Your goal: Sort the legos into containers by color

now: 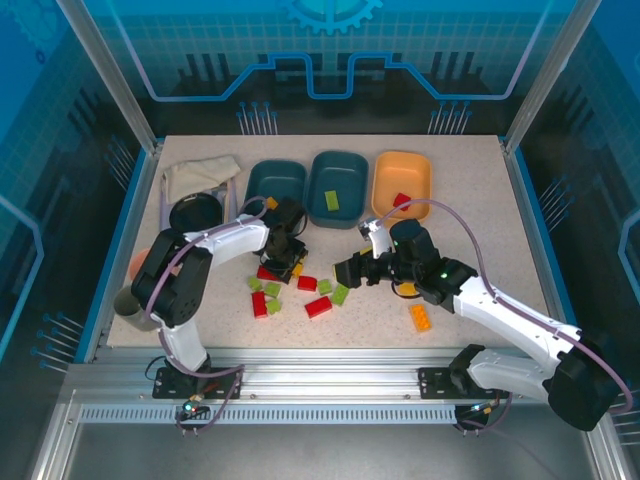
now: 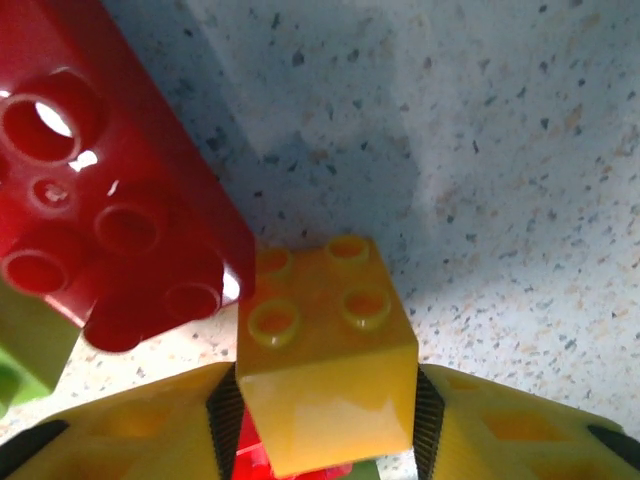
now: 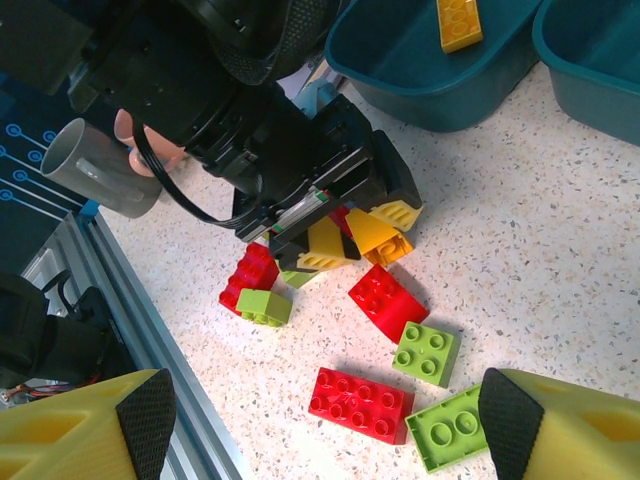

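Fig.: L gripper point(image 2: 325, 425) clamps orange-yellow brick point(image 2: 325, 340) beside red brick point(image 2: 110, 200), prob. for lift to teal tub point(image 1: 285, 180) w/ matching yellow. R gripper point(image 3: 325, 430) hangs open over loose legos point(image 3: 428, 352), awaiting pick.

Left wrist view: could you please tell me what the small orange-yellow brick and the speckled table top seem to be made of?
Small orange-yellow square brick: looks like hard moulded plastic, glossy; bright highlights sit on its smooth face and studs. Speckled table top: seems a matte stone-like or laminate surface, pale with dark and tan flecks, no glare; which, the look leaves open.
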